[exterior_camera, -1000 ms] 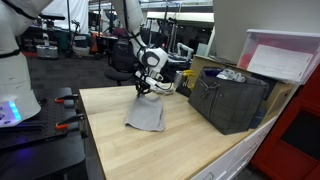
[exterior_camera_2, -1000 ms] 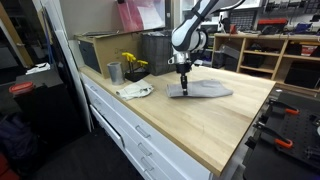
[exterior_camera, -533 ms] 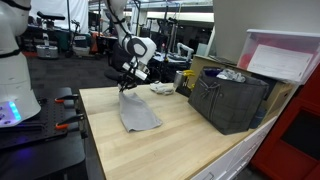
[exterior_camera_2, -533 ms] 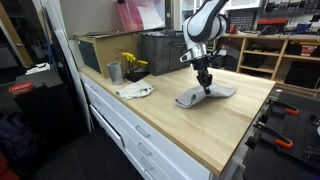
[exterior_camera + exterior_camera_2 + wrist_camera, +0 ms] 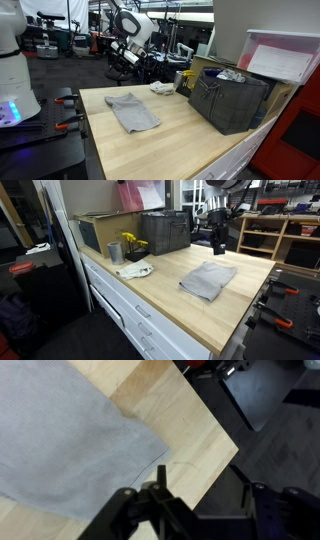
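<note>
Hanging high over the table's end, the pincer [image 5: 126, 52] holds nothing.
In an exterior view a dark crate [image 5: 228, 100] with pale clutter [image 5: 230, 75] on top stands on the wooden table [image 5: 190, 140], the grey cloth [image 5: 132, 110] flat and well apart from the pincer, workshop racks [image 5: 60, 40] behind. In an exterior view a metal cup [image 5: 114, 252] stands beside yellow flowers [image 5: 132, 243]. In the wrist view the grey cloth [image 5: 60, 440] lies up-left on bare wood; whether the jaws stand open I cannot tell.

Plain grey cloth [image 5: 132, 110] against the pale, straight-grained wood of the table [image 5: 200, 145]; a black crate [image 5: 228, 100], yellow flowers [image 5: 131, 242] and a white rag [image 5: 135, 271] add contrast.
</note>
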`<control>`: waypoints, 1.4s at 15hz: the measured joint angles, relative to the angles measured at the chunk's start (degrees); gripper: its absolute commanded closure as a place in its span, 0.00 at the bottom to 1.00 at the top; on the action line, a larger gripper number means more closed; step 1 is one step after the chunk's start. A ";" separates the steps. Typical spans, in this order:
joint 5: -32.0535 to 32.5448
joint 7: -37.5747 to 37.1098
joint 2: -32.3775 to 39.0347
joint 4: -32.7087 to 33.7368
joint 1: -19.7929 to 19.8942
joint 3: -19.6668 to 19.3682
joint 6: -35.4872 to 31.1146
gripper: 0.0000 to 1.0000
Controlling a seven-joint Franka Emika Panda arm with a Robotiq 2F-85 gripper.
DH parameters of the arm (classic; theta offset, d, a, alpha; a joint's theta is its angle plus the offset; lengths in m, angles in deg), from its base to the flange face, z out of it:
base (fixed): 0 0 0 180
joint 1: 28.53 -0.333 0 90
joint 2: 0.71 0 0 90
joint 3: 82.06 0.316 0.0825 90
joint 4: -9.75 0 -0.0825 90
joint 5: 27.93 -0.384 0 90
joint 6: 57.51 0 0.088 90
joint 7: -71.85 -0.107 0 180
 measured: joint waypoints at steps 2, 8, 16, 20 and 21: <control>-1.81 -1.70 -1.85 0.27 -0.19 -4.30 -0.06 0.00; -3.80 -8.65 4.15 2.19 0.69 -13.63 -8.40 0.00; -4.27 -20.60 18.62 10.42 3.42 -14.49 -15.82 0.00; -1.96 -24.72 22.92 13.52 5.45 -14.49 -16.18 0.00; -1.58 -25.27 23.85 14.25 5.95 -14.46 -16.20 0.00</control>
